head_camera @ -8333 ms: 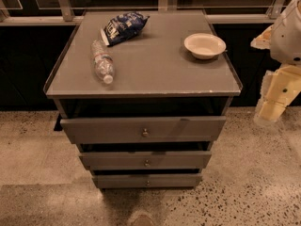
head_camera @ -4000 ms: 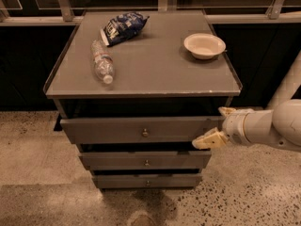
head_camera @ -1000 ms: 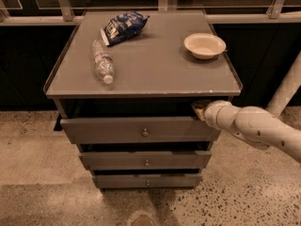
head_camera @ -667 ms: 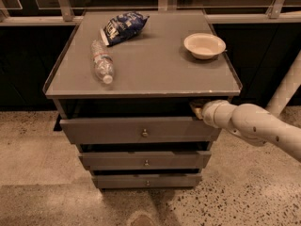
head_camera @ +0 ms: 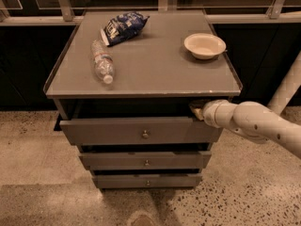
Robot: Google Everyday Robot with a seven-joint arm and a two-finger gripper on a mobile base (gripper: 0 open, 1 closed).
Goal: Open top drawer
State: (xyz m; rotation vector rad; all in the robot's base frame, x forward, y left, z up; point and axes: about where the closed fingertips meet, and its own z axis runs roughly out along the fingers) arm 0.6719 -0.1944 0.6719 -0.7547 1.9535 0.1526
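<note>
The top drawer (head_camera: 117,132) is the widest of three grey drawers under the grey tabletop, with a small round metal knob (head_camera: 145,134) at its centre. Its front stands slightly out from the cabinet, with a dark gap above it. My gripper (head_camera: 196,110) reaches in from the right on a white arm and sits at the drawer's upper right corner, tucked into the gap just under the tabletop edge. The two narrower drawers (head_camera: 146,160) lie below it.
On the tabletop (head_camera: 155,69) lie a clear plastic bottle (head_camera: 102,62), a blue snack bag (head_camera: 123,26) and a white bowl (head_camera: 204,45). A railing and dark glass run behind the table. Speckled floor (head_camera: 244,192) surrounds the cabinet.
Over eight seconds the arm came down from the right and moved its gripper to the top drawer's upper right corner. In the last second it has barely moved.
</note>
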